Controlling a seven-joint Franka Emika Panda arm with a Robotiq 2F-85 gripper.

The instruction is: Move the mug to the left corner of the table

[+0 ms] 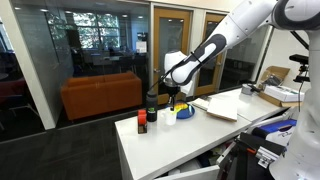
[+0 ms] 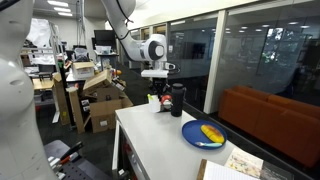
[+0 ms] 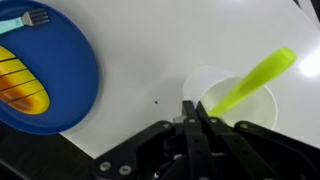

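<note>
1. Where the wrist view looks straight down, one mug (image 3: 258, 110) is held above the white counter (image 3: 140, 40). One yellow-green utensil (image 3: 255, 75) leans out over its rim.
2. The end effector (image 3: 195, 108) has its fingers pressed together on the mug's rim, pinching the wall on the side toward the dish.
3. One blue dish (image 3: 70, 70) lies near the mug but apart from it, with bare white top between them. It carries one teal fork (image 3: 28, 18) and some yellow food (image 3: 20, 88).
4. In an exterior view, one dark cylindrical container (image 2: 177, 98) stands just beside the end effector, on the side toward the glass wall.
5. In an exterior view, one small dark-and-red container (image 1: 142, 122) stands near the counter's short end edge. One open book (image 1: 215, 106) lies beyond the dish, well apart from the mug.
6. In the wrist view, the counter's edge runs just beside the dish, with dark floor past it.
7. In both exterior views, all these things but the book cluster toward one end of the counter. A broad strip of bare top lies open along the near long edge, and the space between mug and dish is unobstructed.
</note>
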